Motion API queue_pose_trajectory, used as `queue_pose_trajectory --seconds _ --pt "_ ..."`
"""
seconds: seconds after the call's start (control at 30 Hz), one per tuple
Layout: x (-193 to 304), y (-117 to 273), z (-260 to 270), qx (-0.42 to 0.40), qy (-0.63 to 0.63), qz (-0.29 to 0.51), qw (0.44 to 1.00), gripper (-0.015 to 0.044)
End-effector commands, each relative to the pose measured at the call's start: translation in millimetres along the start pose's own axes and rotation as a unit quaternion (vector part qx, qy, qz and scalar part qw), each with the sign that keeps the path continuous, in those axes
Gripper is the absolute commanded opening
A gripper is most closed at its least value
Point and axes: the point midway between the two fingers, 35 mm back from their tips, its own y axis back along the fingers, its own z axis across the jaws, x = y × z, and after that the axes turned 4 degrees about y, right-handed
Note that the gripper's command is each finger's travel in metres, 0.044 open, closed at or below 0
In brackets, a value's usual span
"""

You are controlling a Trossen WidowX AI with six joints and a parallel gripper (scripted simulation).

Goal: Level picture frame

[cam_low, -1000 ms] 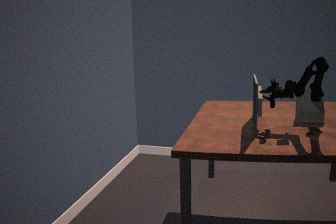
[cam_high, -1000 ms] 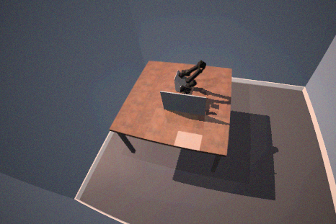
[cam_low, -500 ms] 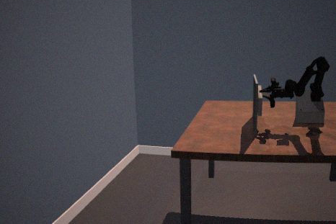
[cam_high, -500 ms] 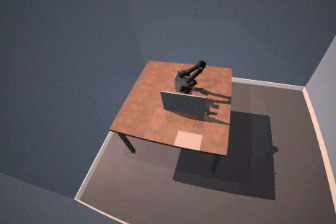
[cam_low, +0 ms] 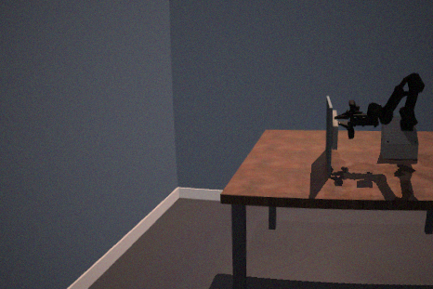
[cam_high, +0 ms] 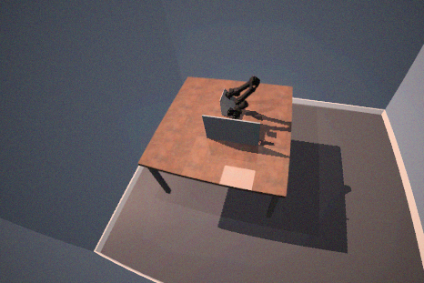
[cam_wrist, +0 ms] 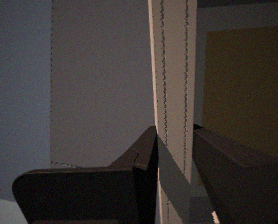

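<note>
One arm (cam_high: 246,90) (cam_low: 399,99) at work here, and one gripper (cam_high: 235,113) (cam_low: 346,119) (cam_wrist: 171,131) on it, with two fingers showing up close! Count the furniture: one table (cam_high: 182,125) (cam_low: 279,151), three of its legs in the exterior view, two from above. One upright panel (cam_high: 232,130) (cam_low: 329,137) stands on it, one picture frame (cam_low: 334,129) (cam_wrist: 175,65) hangs there, and one pale rectangle (cam_high: 237,176) lights the tabletop!

reddish-brown rectangular wooden table (cam_high: 182,125) (cam_low: 279,160) | dark legs | on top: 1 upright thin grey panel (cam_high: 232,131) (cam_low: 329,141), 1 pale patch
</note>
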Motion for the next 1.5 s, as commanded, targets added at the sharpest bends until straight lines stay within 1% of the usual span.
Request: queue_pose_trajectory --seconds 0.0,1.47 --pt "-2.2 -0.3 2.2 -0.005 -0.002 -0.003 1.0 0.0" --pt "-9.0 -0.2 2.3 -0.005 -0.002 -0.003 1.0 0.0"
